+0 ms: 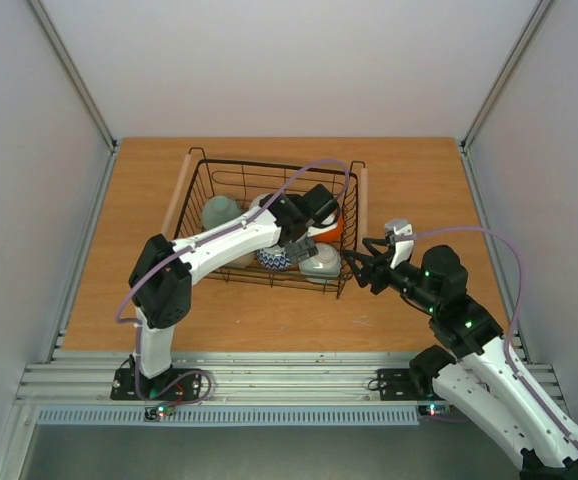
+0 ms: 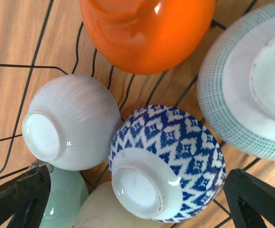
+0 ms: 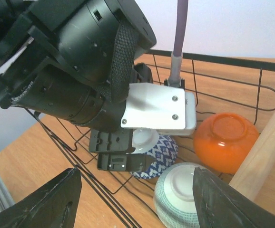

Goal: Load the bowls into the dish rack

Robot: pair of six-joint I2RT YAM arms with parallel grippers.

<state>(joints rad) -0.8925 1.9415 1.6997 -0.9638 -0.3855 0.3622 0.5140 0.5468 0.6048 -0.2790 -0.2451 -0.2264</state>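
Hovering over upturned blue-and-white bowl point(image 2: 171, 152) in dish rack point(image 1: 177, 195): L hand point(image 2: 137, 197), spread wide, gripping nothing. R hand point(image 1: 361, 262) also spread, outside rack's near-right corner.

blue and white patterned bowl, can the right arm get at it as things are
Probably not. The left gripper hangs open right over the blue-and-white patterned bowl in the dish rack, and the right gripper sits open outside the rack's wire wall, so the left arm blocks it.
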